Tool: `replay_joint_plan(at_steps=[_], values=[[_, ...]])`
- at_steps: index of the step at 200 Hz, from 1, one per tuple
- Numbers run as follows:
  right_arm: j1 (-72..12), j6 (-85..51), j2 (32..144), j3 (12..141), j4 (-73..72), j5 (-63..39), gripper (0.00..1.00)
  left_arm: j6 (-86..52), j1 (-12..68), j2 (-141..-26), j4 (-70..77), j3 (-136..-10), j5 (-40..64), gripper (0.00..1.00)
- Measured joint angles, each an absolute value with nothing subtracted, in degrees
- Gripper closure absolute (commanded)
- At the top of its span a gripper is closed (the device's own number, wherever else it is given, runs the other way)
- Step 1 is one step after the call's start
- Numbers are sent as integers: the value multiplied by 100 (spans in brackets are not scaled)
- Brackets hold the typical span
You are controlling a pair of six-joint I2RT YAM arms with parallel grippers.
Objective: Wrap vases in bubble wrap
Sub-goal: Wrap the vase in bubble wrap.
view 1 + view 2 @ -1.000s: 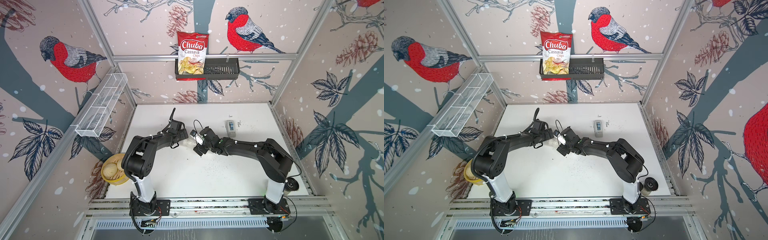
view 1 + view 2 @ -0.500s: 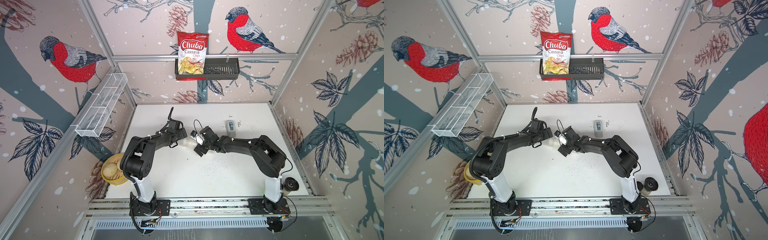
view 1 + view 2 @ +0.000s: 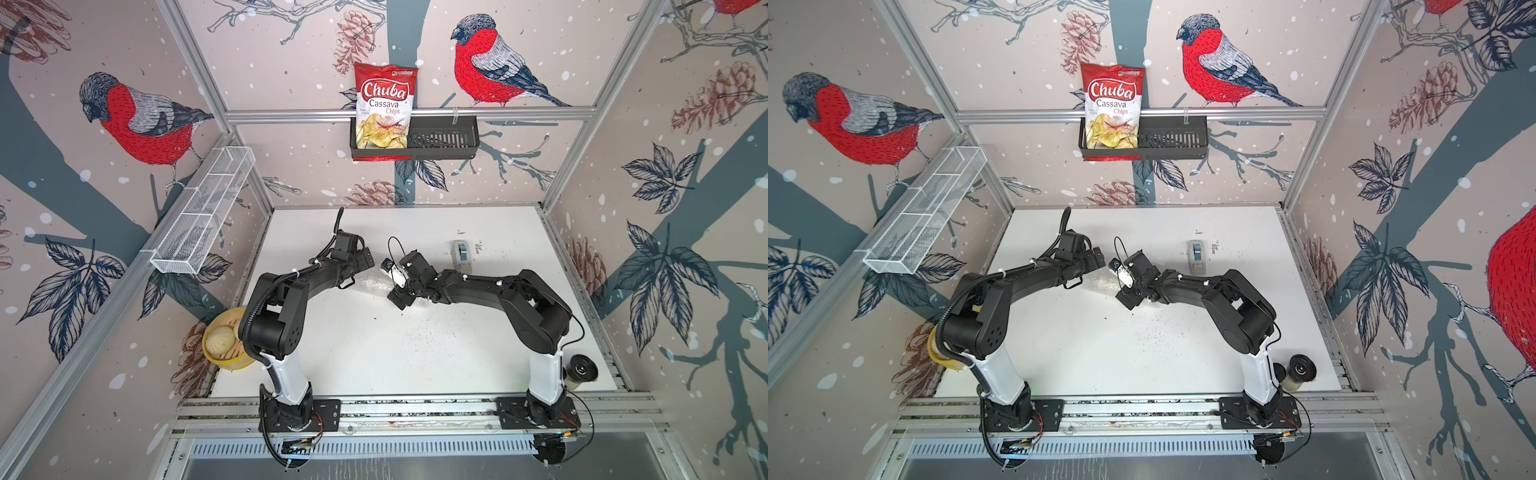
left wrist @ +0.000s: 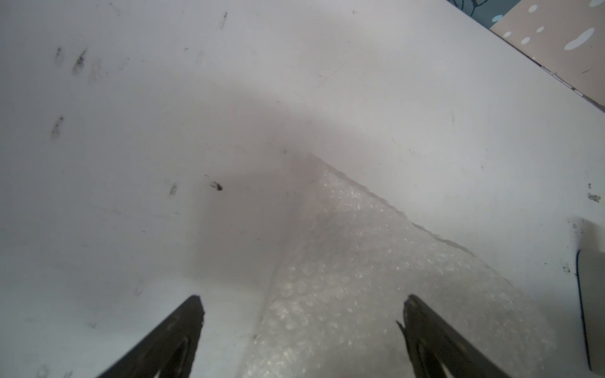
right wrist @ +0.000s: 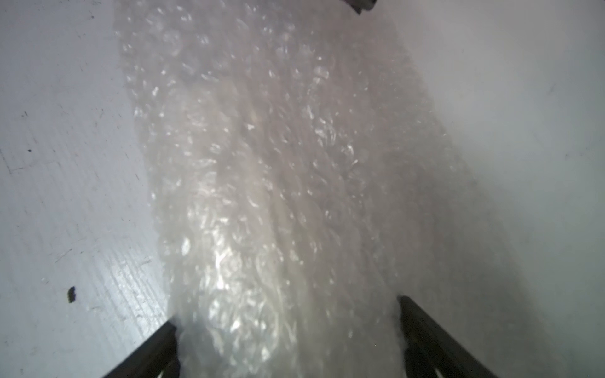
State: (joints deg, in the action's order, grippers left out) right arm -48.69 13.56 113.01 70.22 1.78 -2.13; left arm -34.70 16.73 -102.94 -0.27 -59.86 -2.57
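Bubble wrap: the clear, whitish plastic sheet of bubble wrap (image 3: 372, 286) lies flat on the white worktop (image 3: 374, 353), about mid-width and a little toward the far side. It is between my two claws and shows only faintly against the white in both top views.
Left claw: my left claw (image 4: 302, 302) comes in from the left and hangs low over the left end of the sheet. Its jaws are wide and grip nothing. One corner of the wrap (image 4: 360, 288) runs out under the gap between the black fingers (image 4: 176, 327).
Right claw: my right claw (image 5: 284, 314) comes in from the right, low over the other end. Its jaws stand wide, one finger on each side of the strip. The wrap (image 5: 262, 163) fills nearly the whole gap, and I cannot tell whether the pads touch its edges.
Claws to each other: near, facing across the sheet, not touching.
Grey-and-blue tape dispenser (image 3: 461, 255): on the worktop, to the right of my right claw and slightly farther back, apart from the wrap.
Red-and-white chips bag (image 3: 384, 106): upright in the black slotted basket (image 3: 442, 139) on the far wall.
Yellow bowl of pale buns (image 3: 224, 345): off the worktop's near-left edge.
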Motion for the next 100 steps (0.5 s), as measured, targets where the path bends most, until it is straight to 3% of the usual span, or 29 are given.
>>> replay_joint_plan(at_steps=[100], values=[[-4722,1310,11557,7231,196,-681,16,-3275,1459,-9450,-537,-5988,-401,3]])
